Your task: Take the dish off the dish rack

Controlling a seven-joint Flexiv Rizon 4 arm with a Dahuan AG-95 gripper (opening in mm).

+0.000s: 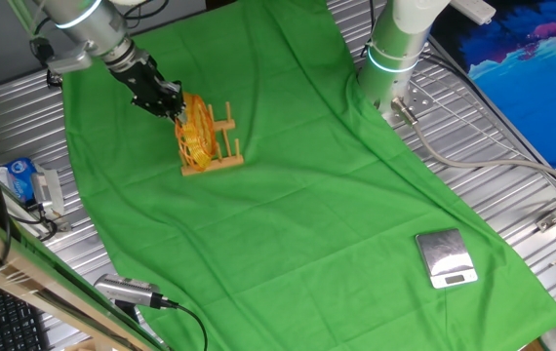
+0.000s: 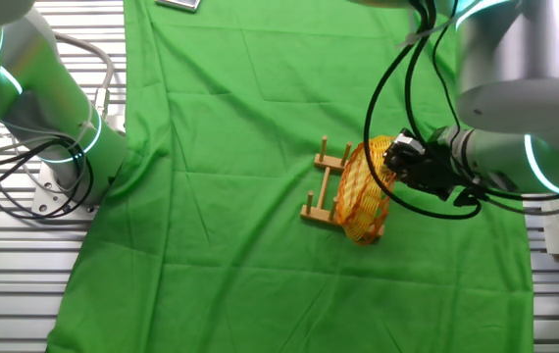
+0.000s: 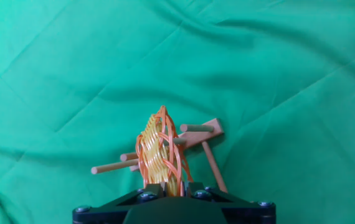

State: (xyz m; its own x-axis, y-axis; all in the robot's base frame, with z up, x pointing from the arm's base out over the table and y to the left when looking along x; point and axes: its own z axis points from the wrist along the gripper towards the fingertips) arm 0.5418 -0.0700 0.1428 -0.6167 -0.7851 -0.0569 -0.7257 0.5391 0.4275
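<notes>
The dish (image 1: 196, 132) is a yellow-orange woven oval tray standing on edge among the pegs of the small wooden dish rack (image 1: 221, 146) on the green cloth. My gripper (image 1: 173, 101) is shut on the dish's upper rim, coming from the upper left in one fixed view. In the other fixed view the dish (image 2: 366, 192) leans against the rack (image 2: 325, 186) and my gripper (image 2: 397, 162) grips its right edge. In the hand view the dish (image 3: 160, 152) runs up from between my fingers (image 3: 165, 186), with the rack's pegs (image 3: 196, 140) beside it.
A square silver scale (image 1: 446, 258) lies at the cloth's lower right. A second arm's base (image 1: 393, 58) stands at the far edge of the cloth. A small carton (image 1: 22, 180) and cables lie on the slatted metal table to the left.
</notes>
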